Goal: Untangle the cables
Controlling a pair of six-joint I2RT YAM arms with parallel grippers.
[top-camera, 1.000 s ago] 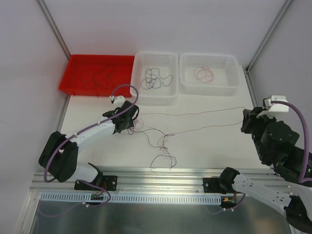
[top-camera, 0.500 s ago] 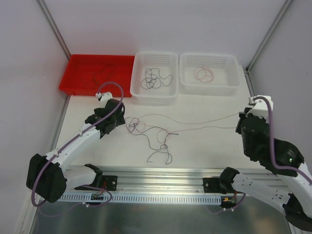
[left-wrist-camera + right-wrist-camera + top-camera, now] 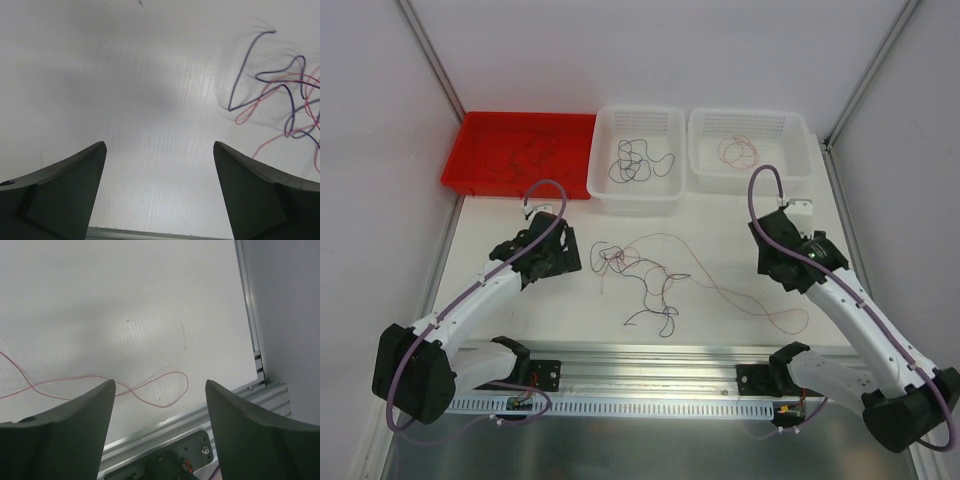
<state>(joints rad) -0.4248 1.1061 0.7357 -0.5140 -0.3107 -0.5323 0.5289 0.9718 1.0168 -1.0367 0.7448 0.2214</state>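
- The white table (image 3: 510, 215) carries the tangled cables (image 3: 638, 272) near its centre, at 3 o'clock from my left gripper (image 3: 159, 146).
- My left gripper and my right gripper (image 3: 160, 383) are both released and hold nothing.
- I think it is best to pinch only the loose purple end (image 3: 273, 32) and pull slowly outward, so the knot does not tighten.
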